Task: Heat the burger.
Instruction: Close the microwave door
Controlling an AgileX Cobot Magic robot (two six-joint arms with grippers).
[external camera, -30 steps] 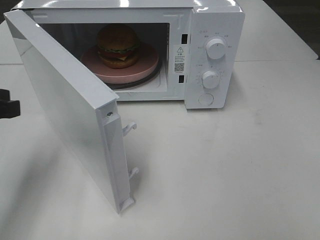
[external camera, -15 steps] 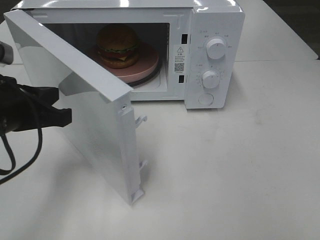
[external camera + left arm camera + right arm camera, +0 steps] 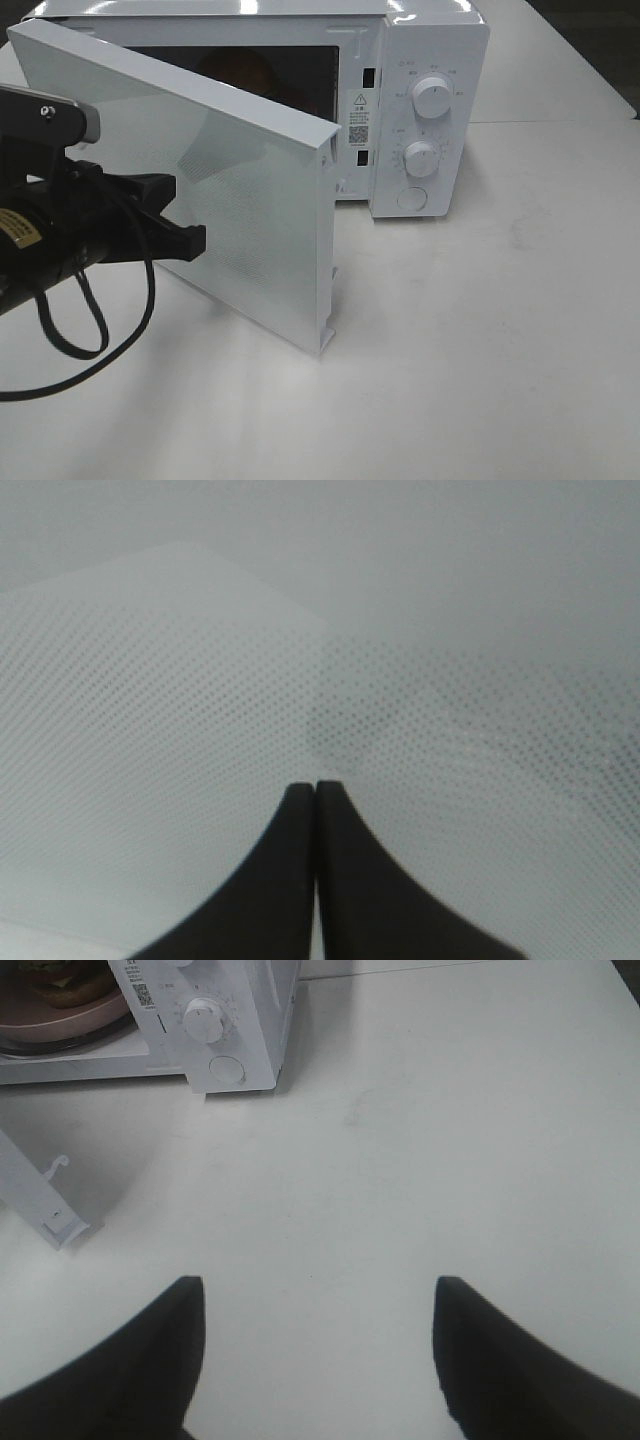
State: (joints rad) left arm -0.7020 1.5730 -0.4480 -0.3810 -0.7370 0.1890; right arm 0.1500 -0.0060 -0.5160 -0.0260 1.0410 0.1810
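The burger (image 3: pixel 62 984) sits on a pink plate (image 3: pixel 85 1017) inside the white microwave (image 3: pixel 430 60); in the high view the door hides nearly all of it. The microwave door (image 3: pixel 250 180) stands about half open. My left gripper (image 3: pixel 195 240) is shut, and its black fingertips (image 3: pixel 300 810) press against the door's dotted outer face. My right gripper (image 3: pixel 320 1300) hangs open over the bare table, well in front of the microwave, with nothing between its fingers. It is outside the high view.
The microwave's panel carries two knobs (image 3: pixel 432 97) (image 3: pixel 422 158) and a round button (image 3: pixel 412 198). The door's free edge with its latch hooks (image 3: pixel 55 1222) juts out over the table. A black cable (image 3: pixel 90 340) loops below the left arm.
The left gripper has come in from the left and pushed on the door. The door has swung toward the microwave and now covers the burger in the high view.
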